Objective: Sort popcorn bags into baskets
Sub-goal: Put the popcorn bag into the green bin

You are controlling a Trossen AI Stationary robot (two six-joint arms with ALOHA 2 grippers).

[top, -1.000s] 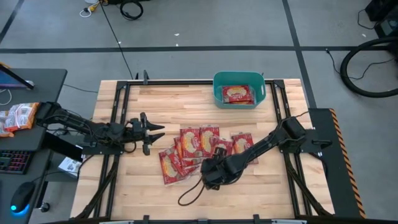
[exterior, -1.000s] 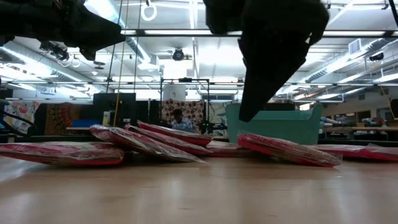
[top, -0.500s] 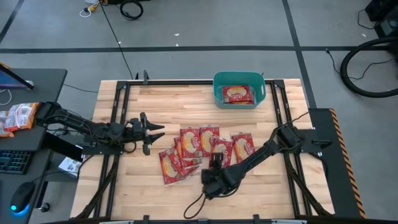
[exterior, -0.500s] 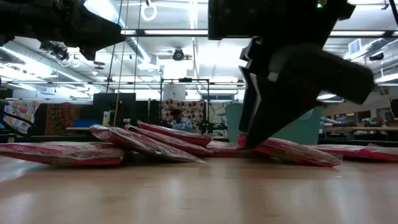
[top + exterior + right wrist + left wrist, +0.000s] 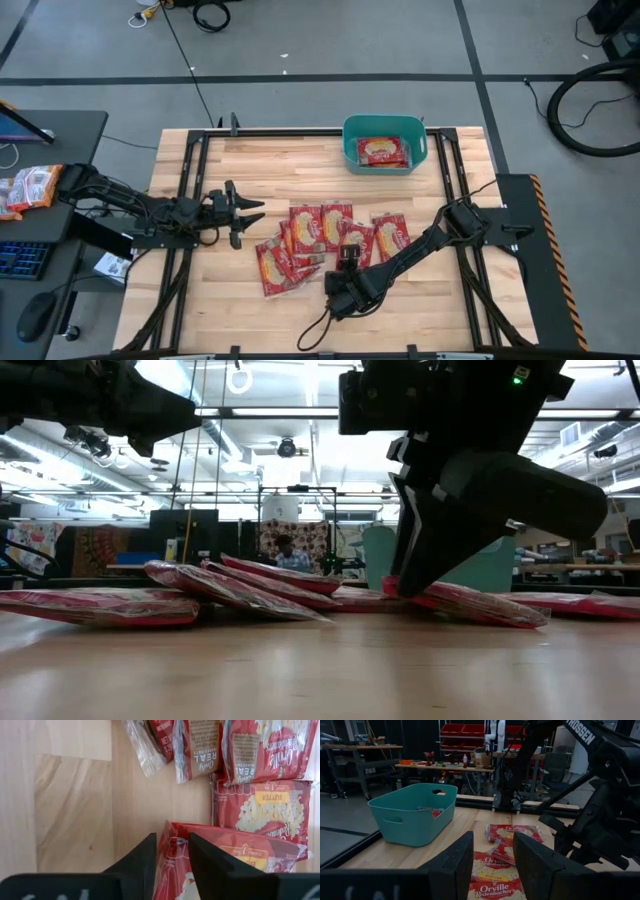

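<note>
Right gripper [image 5: 172,851] astride a popcorn bag's [image 5: 225,857] edge, wrist view only.

overhead looking down, table-level looking across, both wrist views sharing popcorn bags [image 5: 318,228]

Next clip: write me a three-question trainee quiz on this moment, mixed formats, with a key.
1. True or false: the teal basket already holds a popcorn bag.
2. Which gripper is down at the pile of popcorn bags: A) left gripper, B) right gripper?
3. Where is the waiting arm's gripper, and how are its fingers?

Key
1. True.
2. B; its fingers straddle a bag's edge.
3. Left of the pile, above the table, fingers apart, holding nothing.
</note>
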